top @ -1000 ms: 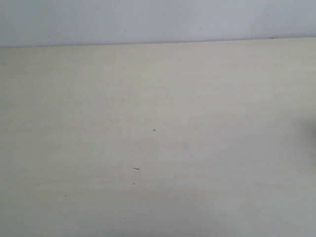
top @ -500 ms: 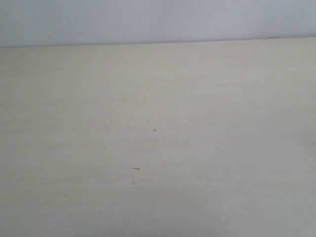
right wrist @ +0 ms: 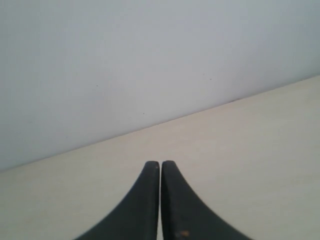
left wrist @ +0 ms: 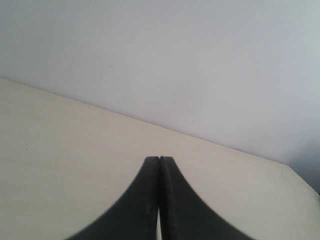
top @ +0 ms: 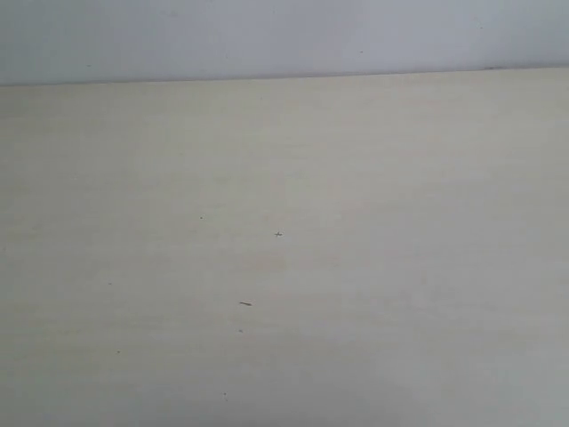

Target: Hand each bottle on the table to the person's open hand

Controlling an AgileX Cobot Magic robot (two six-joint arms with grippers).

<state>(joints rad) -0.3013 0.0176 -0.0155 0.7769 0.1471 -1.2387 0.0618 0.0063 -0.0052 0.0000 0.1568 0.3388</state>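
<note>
No bottle and no hand show in any view. The pale beige table (top: 373, 267) fills the exterior view, bare but for a few tiny dark specks (top: 245, 303); neither arm appears there. In the left wrist view my left gripper (left wrist: 159, 159) is shut, its two black fingers pressed together with nothing between them, above the table (left wrist: 65, 150). In the right wrist view my right gripper (right wrist: 160, 163) is likewise shut and holds nothing, over the table (right wrist: 250, 145).
A plain grey-white wall (top: 267, 36) rises behind the table's far edge (top: 284, 77). The left wrist view shows the table's corner (left wrist: 295, 172) beside a dark gap.
A dark shape at the right edge of the exterior view one second ago has gone out of view. My right gripper has turned a little.
</note>
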